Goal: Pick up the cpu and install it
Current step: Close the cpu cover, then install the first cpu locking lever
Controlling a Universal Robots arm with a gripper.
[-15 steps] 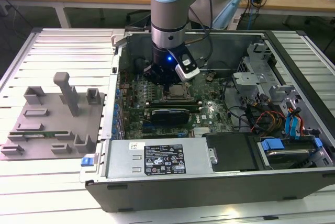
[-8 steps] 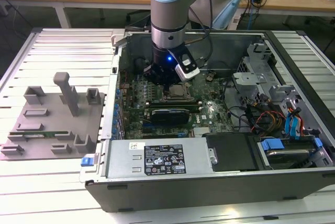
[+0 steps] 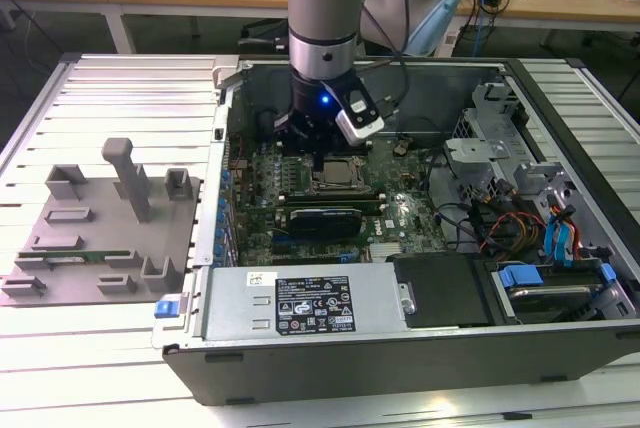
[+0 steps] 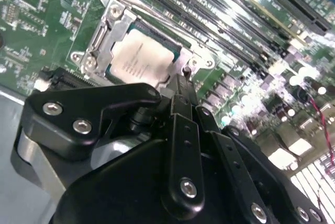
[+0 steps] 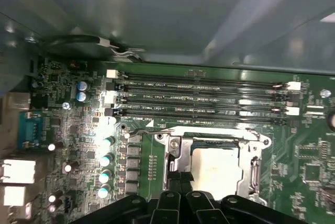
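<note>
Because the small, flat, square cpu [image 4: 138,59] with its pale silvery metal top lies seated in the square metal-framed socket [image 4: 107,30] on the green motherboard [image 4: 31,51], the black gripper [image 4: 180,81] hangs at the socket's edge, fingers [image 4: 182,109] pressed together and holding nothing, probably to clear the frame.

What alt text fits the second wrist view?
The cpu, pale silvery top up, lies inside the metal-framed socket on the green motherboard. The black gripper sits in the foreground, its tip at the socket's edge beside the chip; dark memory slots run past the socket.
</note>
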